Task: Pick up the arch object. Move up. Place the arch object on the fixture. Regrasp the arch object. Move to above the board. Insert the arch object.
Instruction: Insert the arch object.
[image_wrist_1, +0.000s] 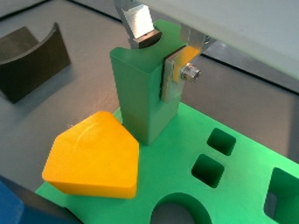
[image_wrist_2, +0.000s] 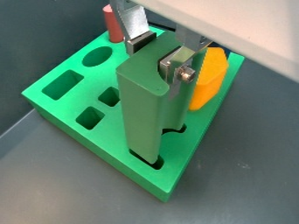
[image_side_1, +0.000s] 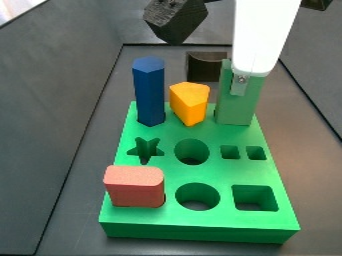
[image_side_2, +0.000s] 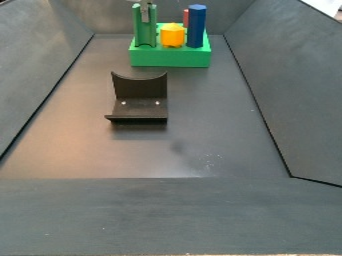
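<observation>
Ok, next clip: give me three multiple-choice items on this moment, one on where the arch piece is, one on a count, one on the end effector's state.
1. Where is the muted-green arch block?
A. Lying on the dark fixture
B. Standing upright in a slot of the bright green board
C. Flat on the grey floor

2. How many other blocks stand on the board?
A. One
B. Three
C. Five

3. What is the end effector doing?
A. Open, away from every block
B. Holding the blue prism
C. At the arch block's top, a finger on either side

Answers:
1 B: the arch block stands with its foot in the board.
2 B: blue prism, yellow block and red block.
3 C: the end effector straddles the block's top in both wrist views.
</observation>
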